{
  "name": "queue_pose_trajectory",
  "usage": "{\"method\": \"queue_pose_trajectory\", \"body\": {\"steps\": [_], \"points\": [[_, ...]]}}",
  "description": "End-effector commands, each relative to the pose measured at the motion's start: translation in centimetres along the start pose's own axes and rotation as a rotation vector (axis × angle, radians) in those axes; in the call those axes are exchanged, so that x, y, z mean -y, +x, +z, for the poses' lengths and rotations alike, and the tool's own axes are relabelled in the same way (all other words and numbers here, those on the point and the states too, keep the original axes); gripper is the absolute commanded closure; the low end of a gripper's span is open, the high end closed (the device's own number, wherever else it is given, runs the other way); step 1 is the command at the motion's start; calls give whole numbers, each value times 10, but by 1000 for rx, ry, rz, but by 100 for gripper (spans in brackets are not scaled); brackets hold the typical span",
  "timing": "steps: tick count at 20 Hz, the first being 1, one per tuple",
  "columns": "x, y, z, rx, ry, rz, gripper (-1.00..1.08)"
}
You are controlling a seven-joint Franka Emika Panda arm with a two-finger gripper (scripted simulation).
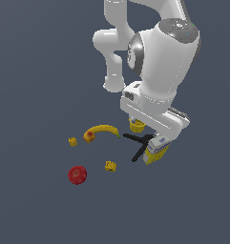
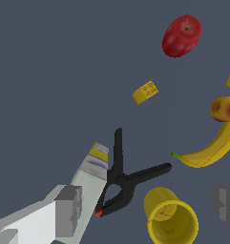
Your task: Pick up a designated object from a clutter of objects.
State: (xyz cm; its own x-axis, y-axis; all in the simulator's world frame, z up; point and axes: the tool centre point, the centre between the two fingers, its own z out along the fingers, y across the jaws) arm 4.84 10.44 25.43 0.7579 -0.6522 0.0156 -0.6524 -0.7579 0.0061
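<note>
- Gripper [image 2: 146, 205] positioned low over the cluttered part of the worktop [image 1: 35, 71]; fingers [image 2: 68, 209] spread wide, nothing between them but the black clamp and yellow cup seen beneath.
- Carton box [image 1: 156, 151] found at the cluster's end toward the exterior view's right, partly hidden under the gripper; yellow body, white and blue top. In the wrist view, carton box [image 2: 90, 174] lying lengthwise just beside one finger; contact cannot be told.
- Black clamp [image 1: 138, 145] lying flat, handles splayed, touching or just beside the carton.
- Yellow cup [image 2: 171, 217] near the clamp's handles, open mouth visible; partly hidden behind the gripper in the exterior view.
- Banana [image 1: 103, 129] curved, beside the cup, with a small orange-red fruit [image 1: 89, 137] at its end.
- Red round fruit [image 1: 77, 175] well apart from the carton.
- Two small yellow bricks noted: one [image 1: 110, 166] between the red fruit and the clamp, another [image 1: 72, 141] beyond the orange-red fruit.
</note>
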Motion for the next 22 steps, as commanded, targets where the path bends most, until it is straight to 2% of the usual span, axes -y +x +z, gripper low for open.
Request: {"method": "queue_pose_trajectory", "body": {"steps": [1, 14, 22], "points": [[8, -5, 6, 1, 1, 49, -92], [49, -36, 35, 10, 2, 292, -92], [64, -49, 47, 15, 3, 386, -92]]}}
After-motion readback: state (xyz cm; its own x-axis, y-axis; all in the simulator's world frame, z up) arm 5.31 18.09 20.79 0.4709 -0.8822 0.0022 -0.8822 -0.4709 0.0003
